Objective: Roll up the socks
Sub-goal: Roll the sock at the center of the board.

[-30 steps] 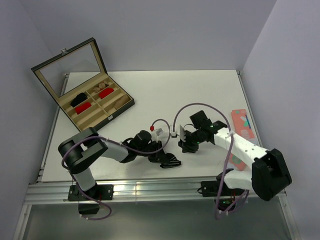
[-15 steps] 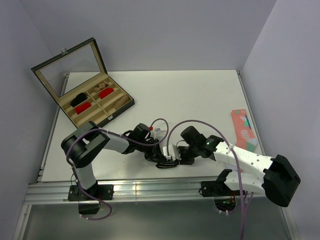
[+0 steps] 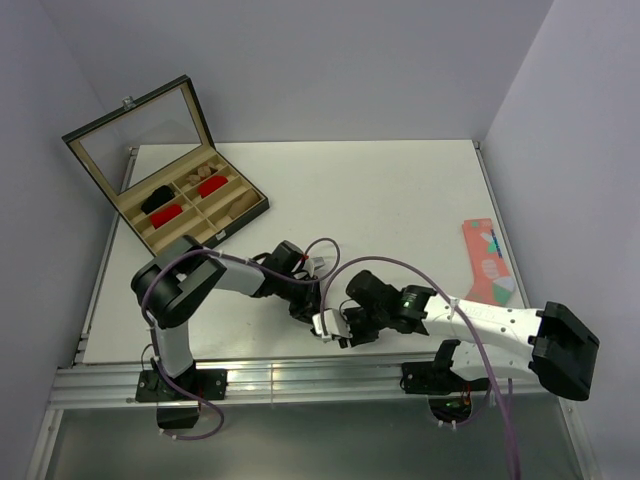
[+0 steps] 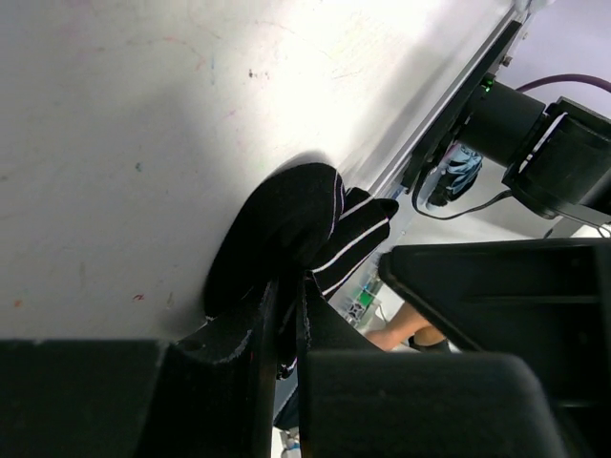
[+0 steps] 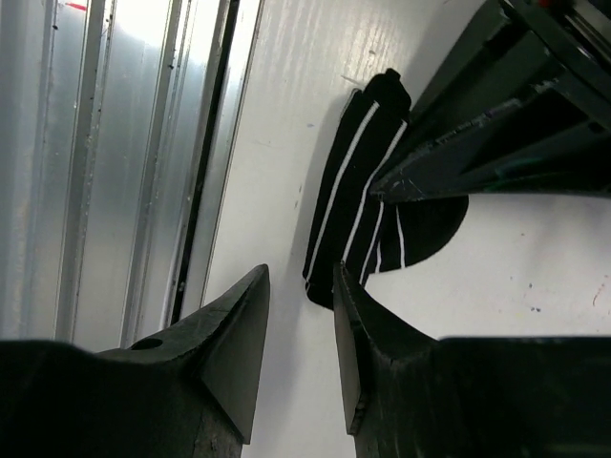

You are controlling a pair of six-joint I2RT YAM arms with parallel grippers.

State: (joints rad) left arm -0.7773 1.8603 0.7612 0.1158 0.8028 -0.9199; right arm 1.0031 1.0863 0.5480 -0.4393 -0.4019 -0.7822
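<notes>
Sock: black striped sock, table's near edge, centre.
Left gripper: clamped on its fabric.
Right gripper: jaws apart, just beside.
Advice: grasp free end squarely, roll tight.

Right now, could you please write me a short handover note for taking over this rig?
Left gripper: shut on the black striped sock, which lies on the table near its front edge.
Right gripper: open, tips just short of the sock's free end, holding nothing.
Done: the sock looks bunched at the left gripper's end, not yet a finished roll.
Left: finish rolling it. I can pick out tan socks in the open case.
</notes>
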